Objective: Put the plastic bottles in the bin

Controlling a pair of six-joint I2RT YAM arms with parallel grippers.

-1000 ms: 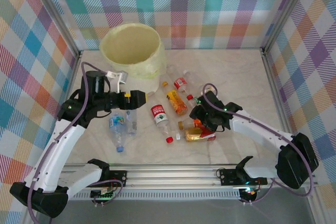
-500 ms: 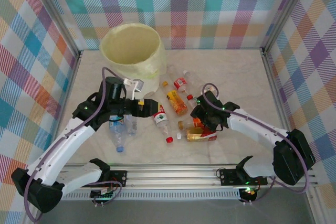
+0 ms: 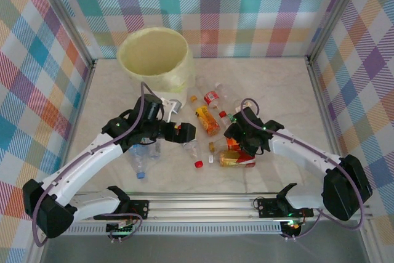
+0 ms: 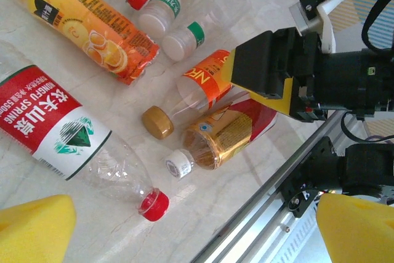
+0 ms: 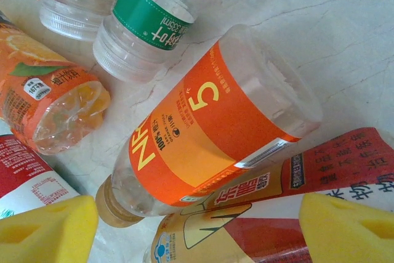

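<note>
Plaid walls ring the marble bench (image 3: 277,90). From above, the bin (image 3: 184,60) stands behind the left gripper (image 3: 186,132); the plastic bottles (image 3: 207,120) lie between it and the right gripper (image 3: 237,146). Left wrist: gripper wide, empty; the red-labelled bottle (image 4: 61,130) lies ahead-left, slanting, cap nearest. Right wrist: gripper parted, holding nothing; the orange-labelled bottle (image 5: 203,133) slants just ahead.

You see glossy clear plastic bottles (image 4: 74,130) with shiny film labels on a smooth marble-look worktop (image 4: 203,207); the left end effector (image 4: 194,229) wears matt, smooth yellow pads (image 4: 34,226); your round pale-yellow bin (image 3: 166,81) has a crinkled translucent liner.
</note>
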